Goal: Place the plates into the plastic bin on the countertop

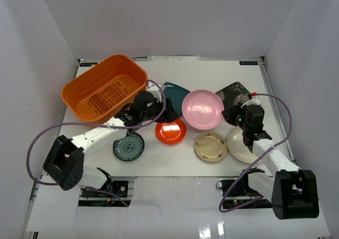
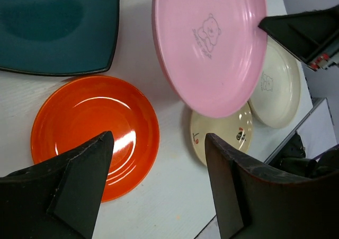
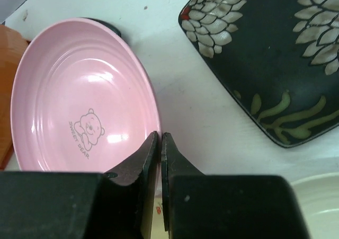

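Note:
My right gripper [image 1: 231, 114] [image 3: 160, 138] is shut on the rim of the round pink plate [image 1: 202, 109] [image 3: 79, 101] and holds it tilted above the countertop [image 1: 212, 72]. My left gripper [image 1: 159, 109] [image 2: 159, 138] is open and empty, hovering over the back edge of the red plate [image 1: 170, 131] [image 2: 79, 122], by the teal plate. The teal square plate [image 1: 175, 93] [image 2: 53, 27] lies beside the orange plastic bin [image 1: 103, 88], which is empty. The black floral plate [image 1: 235, 94] [image 3: 275, 53], the cream-white plate [image 1: 241, 143] [image 2: 278, 90] and the green-blue plate [image 1: 128, 147] lie on the countertop.
White walls enclose the countertop on the left, back and right. The left arm's purple cable [image 1: 159, 90] loops over the teal plate's near side. The right arm's cable [image 1: 283, 112] arcs along the right edge.

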Controlling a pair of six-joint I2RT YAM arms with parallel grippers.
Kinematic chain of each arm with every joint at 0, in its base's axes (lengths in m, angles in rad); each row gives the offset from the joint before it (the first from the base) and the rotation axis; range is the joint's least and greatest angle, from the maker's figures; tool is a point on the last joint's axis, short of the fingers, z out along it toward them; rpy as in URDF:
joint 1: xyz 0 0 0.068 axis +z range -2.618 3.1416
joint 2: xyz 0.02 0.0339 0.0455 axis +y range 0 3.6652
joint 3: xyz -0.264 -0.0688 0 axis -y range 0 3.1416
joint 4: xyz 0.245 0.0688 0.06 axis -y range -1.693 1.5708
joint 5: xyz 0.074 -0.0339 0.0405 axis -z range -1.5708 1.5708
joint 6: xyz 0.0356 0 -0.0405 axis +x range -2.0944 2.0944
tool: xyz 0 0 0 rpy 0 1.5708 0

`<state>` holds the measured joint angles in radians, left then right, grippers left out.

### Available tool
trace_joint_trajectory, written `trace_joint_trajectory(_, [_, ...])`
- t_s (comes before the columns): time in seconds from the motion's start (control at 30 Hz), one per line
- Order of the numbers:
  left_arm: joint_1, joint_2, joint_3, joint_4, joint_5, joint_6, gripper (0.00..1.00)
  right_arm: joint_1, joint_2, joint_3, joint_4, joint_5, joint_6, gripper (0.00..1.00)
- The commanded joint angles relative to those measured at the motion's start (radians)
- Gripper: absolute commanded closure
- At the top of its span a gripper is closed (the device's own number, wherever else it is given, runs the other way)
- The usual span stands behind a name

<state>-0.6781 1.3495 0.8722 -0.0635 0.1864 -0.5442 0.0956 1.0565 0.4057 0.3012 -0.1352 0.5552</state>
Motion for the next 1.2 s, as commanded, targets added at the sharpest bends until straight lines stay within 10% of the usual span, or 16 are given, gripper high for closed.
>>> trace_joint_trajectory(0.0, [-0.020,0.039,0.062,0.056,-0.016,-0.020,0.20,0.003,-0.081,-0.030,-0.020,-0.067,0.018,0.92])
trace_joint_trajectory(0.3, [-0.037,0.178,0.102,0.122,-0.016,-0.034,0.34,0.010,-0.239,-0.071,-0.103,-0.156,0.022,0.92])
trace_joint_trajectory(0.57, [-0.048,0.178,0.120,0.117,-0.034,-0.008,1.00,0.015,-0.280,-0.077,-0.134,-0.182,0.023,0.92])
trace_joint_trajectory(0.8, [-0.041,0.060,0.269,-0.062,-0.171,0.061,1.00,0.016,-0.378,-0.018,-0.284,-0.178,-0.043,0.28])
trace_joint_trajectory(1.0, [0.128,-0.022,0.468,-0.242,-0.277,0.078,1.00,0.016,-0.530,-0.031,-0.442,-0.179,-0.080,0.23])
trace_joint_trajectory(1.17, [0.493,-0.059,0.469,-0.332,-0.242,-0.003,1.00,0.016,-0.619,-0.070,-0.539,-0.176,-0.109,0.24])
